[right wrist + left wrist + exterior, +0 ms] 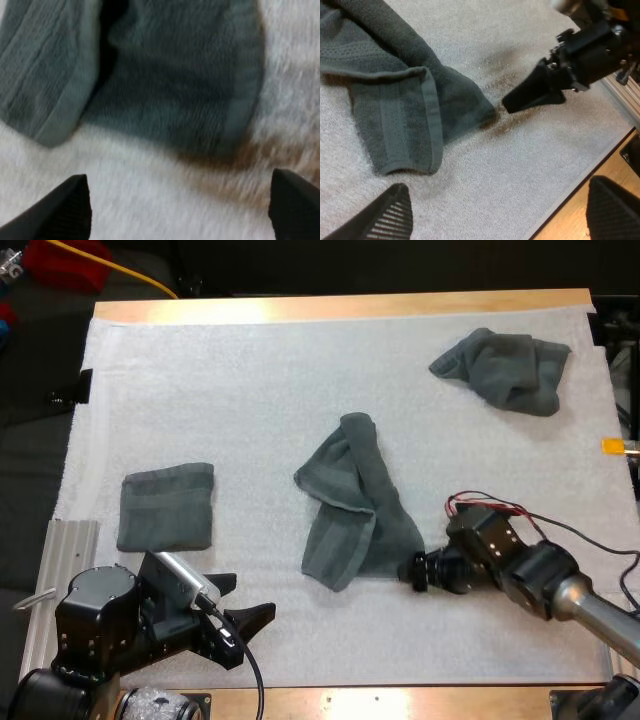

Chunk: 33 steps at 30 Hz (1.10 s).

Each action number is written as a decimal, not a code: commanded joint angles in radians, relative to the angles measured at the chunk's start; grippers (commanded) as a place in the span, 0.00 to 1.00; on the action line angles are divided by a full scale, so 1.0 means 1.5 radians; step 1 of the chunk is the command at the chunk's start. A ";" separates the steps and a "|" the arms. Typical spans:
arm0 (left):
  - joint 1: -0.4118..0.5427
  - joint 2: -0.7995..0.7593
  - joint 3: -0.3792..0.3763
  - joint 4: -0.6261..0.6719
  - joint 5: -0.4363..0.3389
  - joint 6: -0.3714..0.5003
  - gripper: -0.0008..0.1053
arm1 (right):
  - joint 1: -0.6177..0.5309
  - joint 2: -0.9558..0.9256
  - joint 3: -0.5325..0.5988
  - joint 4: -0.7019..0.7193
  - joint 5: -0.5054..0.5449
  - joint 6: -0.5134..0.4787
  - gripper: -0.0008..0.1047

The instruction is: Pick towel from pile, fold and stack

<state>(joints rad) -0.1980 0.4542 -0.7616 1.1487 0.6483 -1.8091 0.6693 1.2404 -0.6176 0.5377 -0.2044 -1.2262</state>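
Note:
A dark grey-green towel (352,502) lies loosely bunched in the middle of the mat, with its lower end spread out. My right gripper (412,571) sits low at that towel's near right corner (175,80), fingers (60,207) apart and clear of the cloth. In the left wrist view the same towel (395,100) lies ahead, with the right gripper (530,95) at its corner. My left gripper (240,602) hovers open near the mat's front edge, its fingers (385,215) wide apart. A folded towel (166,506) lies flat at the left. A crumpled towel (505,368) rests at the far right.
The white mat (250,390) covers most of the wooden table (330,306). A metal rail (62,550) runs along the mat's near left edge. Bare mat stretches between the folded towel and the middle towel.

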 commanded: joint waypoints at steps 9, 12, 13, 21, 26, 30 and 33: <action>-0.003 -0.002 -0.005 0.001 0.004 -0.002 0.66 | -0.085 0.075 -0.001 -0.070 -0.132 -0.002 0.68; -0.003 -0.002 -0.005 0.001 0.004 -0.002 0.66 | -0.098 0.107 -0.001 -0.096 -0.194 0.014 0.68; -0.003 -0.002 -0.005 0.001 0.004 -0.002 0.66 | -0.101 0.117 -0.001 -0.103 -0.206 0.020 0.68; -0.003 -0.002 -0.005 0.001 0.004 -0.002 0.66 | -0.103 0.171 0.002 -0.108 -0.223 0.025 0.68; -0.003 -0.002 -0.005 0.001 0.004 -0.002 0.66 | -0.103 0.177 0.002 -0.122 -0.223 0.036 0.57; -0.003 -0.002 -0.005 0.001 0.004 -0.002 0.66 | -0.103 0.177 0.002 -0.125 -0.222 0.049 0.36; -0.003 -0.002 -0.005 0.001 0.004 -0.002 0.66 | -0.103 0.177 0.002 -0.126 -0.220 0.053 0.21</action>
<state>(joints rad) -0.1980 0.4542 -0.7616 1.1501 0.6483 -1.8091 0.5208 1.5055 -0.6166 0.3567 -0.5287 -1.1487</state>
